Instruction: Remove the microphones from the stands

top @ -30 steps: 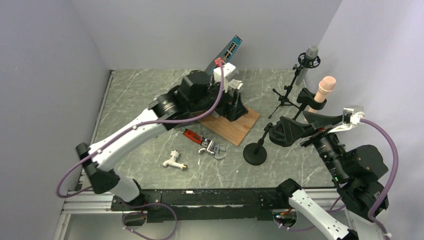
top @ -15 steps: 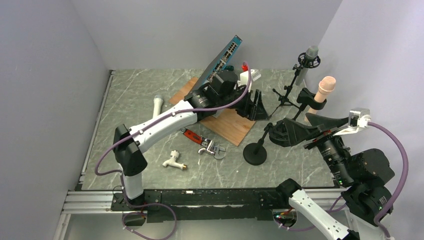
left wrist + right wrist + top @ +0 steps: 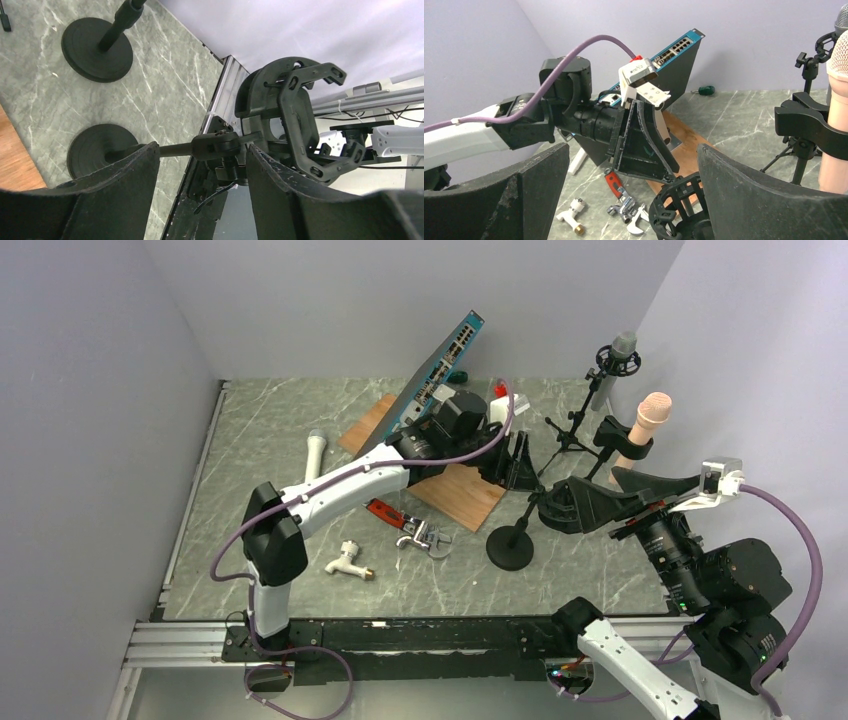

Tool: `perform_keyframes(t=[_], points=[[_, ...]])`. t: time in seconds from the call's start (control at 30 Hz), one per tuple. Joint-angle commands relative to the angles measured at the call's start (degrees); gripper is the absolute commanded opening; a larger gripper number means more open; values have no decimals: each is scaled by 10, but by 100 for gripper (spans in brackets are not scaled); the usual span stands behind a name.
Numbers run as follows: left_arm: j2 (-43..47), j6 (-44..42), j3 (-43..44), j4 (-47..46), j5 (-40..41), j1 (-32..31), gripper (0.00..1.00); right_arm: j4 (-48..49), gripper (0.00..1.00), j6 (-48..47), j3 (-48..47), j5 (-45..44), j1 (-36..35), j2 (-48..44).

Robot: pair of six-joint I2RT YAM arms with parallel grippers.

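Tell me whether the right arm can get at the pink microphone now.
Likely yes: the right pincer is open, empty, and the pink microphone stands close beside it, nothing between. It must first clear the empty shock mount at its fingers.

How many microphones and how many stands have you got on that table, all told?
Microphones: 3
Stands: 3
Total: 6

High view over table [image 3: 280,420], wrist views close, facing each other, sharing stand [image 3: 220,145]
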State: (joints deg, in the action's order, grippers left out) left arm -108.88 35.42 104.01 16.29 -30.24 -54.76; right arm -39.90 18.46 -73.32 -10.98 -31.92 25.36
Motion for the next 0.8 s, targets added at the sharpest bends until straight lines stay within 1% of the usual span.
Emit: perform_keyframes(t=[0.0, 0.13, 0.3, 0.53, 0.77], points=[[-4, 5, -14, -38, -14, -11, 68, 8, 100, 4, -5, 1, 0, -6], [-17, 5, -28, -38, -6, -14, 68, 10, 100, 5, -1, 3, -1, -6], [-26, 8, -66, -44, 2, -14, 64, 7, 100, 7, 2, 1, -1, -8], [-44, -24, -96, -7, 58, -14, 58, 4, 100, 8, 7, -1, -1, -13], [-47, -38, -159, -17, 97, -14, 56, 7, 100, 9, 18, -4, 0, -16]])
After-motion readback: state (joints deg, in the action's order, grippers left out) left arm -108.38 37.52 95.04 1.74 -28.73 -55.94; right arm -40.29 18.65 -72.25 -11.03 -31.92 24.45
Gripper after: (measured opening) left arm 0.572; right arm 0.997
